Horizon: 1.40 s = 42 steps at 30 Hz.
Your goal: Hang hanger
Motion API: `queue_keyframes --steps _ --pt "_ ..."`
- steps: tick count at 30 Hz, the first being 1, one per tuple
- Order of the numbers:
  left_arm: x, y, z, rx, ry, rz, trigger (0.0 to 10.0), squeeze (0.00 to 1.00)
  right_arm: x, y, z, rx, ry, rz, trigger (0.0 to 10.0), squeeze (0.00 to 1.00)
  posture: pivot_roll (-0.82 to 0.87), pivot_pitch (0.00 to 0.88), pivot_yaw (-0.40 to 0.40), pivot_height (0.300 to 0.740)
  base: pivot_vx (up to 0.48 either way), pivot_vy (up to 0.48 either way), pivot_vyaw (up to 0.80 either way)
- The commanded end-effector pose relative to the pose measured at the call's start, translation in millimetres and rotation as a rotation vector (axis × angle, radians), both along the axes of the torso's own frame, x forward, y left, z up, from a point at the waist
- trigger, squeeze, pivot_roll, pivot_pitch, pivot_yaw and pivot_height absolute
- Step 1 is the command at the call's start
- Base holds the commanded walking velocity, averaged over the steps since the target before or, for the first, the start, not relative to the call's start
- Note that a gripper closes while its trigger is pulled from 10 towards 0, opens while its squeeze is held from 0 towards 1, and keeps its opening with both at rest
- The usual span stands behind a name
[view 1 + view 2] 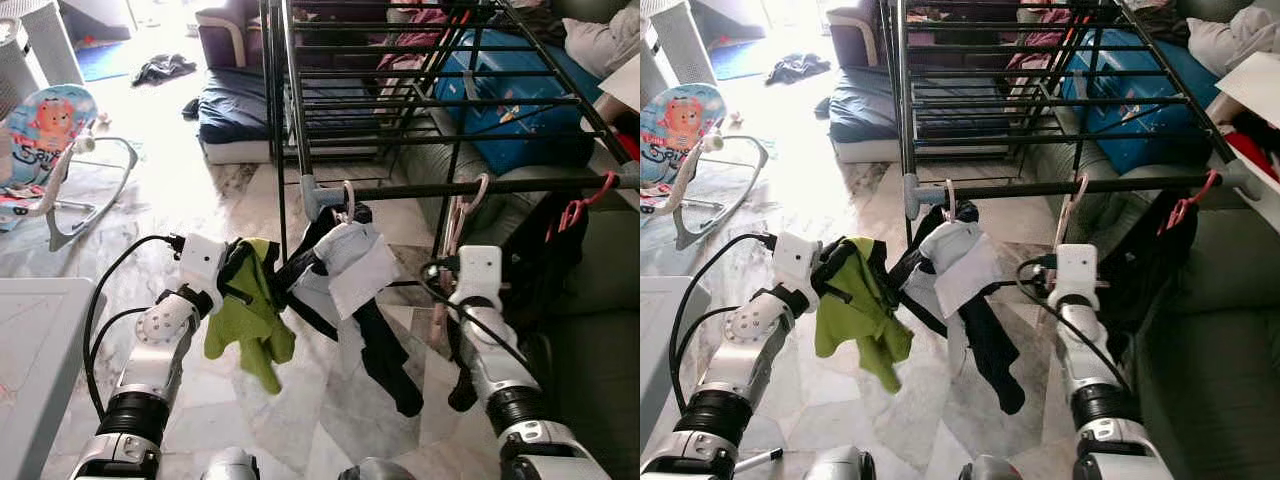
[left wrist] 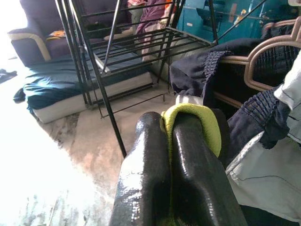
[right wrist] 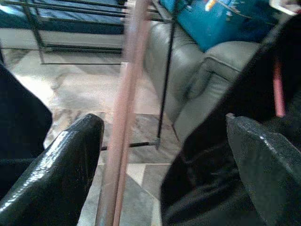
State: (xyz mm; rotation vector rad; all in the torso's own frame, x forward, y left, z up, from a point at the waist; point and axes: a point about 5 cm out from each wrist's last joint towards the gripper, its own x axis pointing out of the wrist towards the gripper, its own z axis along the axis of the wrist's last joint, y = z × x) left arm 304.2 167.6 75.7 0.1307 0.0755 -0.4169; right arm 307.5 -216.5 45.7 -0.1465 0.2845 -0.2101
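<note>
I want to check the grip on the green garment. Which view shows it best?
The left wrist view: the green garment sits pinched between the left gripper's closed fingers, close up. Both eye views show the whole garment hanging from that gripper beside the drying rack, but the pinch itself is hidden. The right wrist view looks elsewhere.

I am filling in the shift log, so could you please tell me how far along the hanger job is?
Done: a hanger with dark clothes and a pink hanger hang on the rack's rail. In hand: the left gripper is shut on a green garment; the right gripper, jaws open, straddles the pink hanger. Left: hanging the green garment.
</note>
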Motion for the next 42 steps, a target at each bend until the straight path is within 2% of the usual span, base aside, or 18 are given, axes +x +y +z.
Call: queue_keyframes --steps 1,7,12,15,20,22,25,29,30,35,39,42 --pt "3.7 -3.1 8.4 -0.005 -0.028 -0.018 10.0 0.00 -2.7 -4.6 -3.4 0.007 0.019 -0.026 10.0 0.00 -0.07 0.000 -0.033 0.740 0.000 0.000 0.00" --pt "4.0 -4.3 7.9 -0.005 -0.025 -0.024 10.0 0.00 4.8 2.2 2.3 0.048 0.001 0.024 10.0 0.00 -0.07 0.000 -0.031 0.740 0.000 0.000 0.00" --pt "4.2 -4.7 7.3 0.000 -0.020 -0.026 10.0 0.00 10.7 3.0 1.2 0.058 0.044 0.070 10.0 0.00 -0.07 0.000 -0.032 0.740 0.000 0.000 0.00" --pt "4.0 -4.6 7.9 -0.001 -0.022 -0.025 10.0 0.00 14.0 -11.2 12.5 -0.061 -0.001 0.016 10.0 0.00 -0.07 0.000 -0.035 0.740 0.000 0.000 0.00" --pt "2.4 -4.0 6.5 -0.004 -0.017 -0.023 10.0 0.00 10.4 -31.0 19.2 -0.138 -0.027 -0.089 10.0 0.00 -0.07 0.000 -0.035 0.740 0.000 0.000 0.00" --pt "2.3 -4.3 6.3 -0.004 -0.016 -0.024 10.0 0.00 9.1 -33.6 21.0 -0.136 -0.046 -0.101 10.0 0.00 -0.07 0.000 -0.035 0.740 0.000 0.000 0.00" --pt "3.2 -6.2 6.5 -0.006 -0.015 -0.029 10.0 0.00 6.9 -31.2 24.6 -0.115 -0.099 -0.082 10.0 0.00 -0.08 0.000 -0.035 0.740 0.000 0.000 0.00" --pt "4.4 -6.7 6.3 -0.003 -0.013 -0.032 10.0 0.00 8.5 -19.1 25.3 -0.034 -0.131 -0.007 10.0 0.00 -0.08 0.000 -0.030 0.740 0.000 0.000 0.00" --pt "5.4 -7.1 6.7 -0.002 -0.012 -0.033 10.0 0.00 9.5 -13.9 23.6 -0.009 -0.118 0.030 10.0 0.00 -0.08 0.000 -0.028 0.740 0.000 0.000 0.00" --pt "6.4 -7.9 7.3 0.003 -0.013 -0.036 10.0 0.00 9.1 -11.9 15.2 0.011 -0.051 0.055 10.0 0.00 -0.08 0.000 -0.029 0.740 0.000 0.000 0.00" --pt "5.7 -7.3 6.9 0.011 -0.014 -0.035 10.0 0.00 8.4 -10.5 14.4 -0.006 -0.040 0.086 10.0 0.00 -0.08 0.000 -0.032 0.740 0.000 0.000 0.00" --pt "5.5 -6.3 6.8 0.013 -0.014 -0.031 10.0 0.00 5.4 -14.9 15.5 -0.083 -0.037 0.077 10.0 0.00 -0.08 0.000 -0.034 0.740 0.000 0.000 0.00"
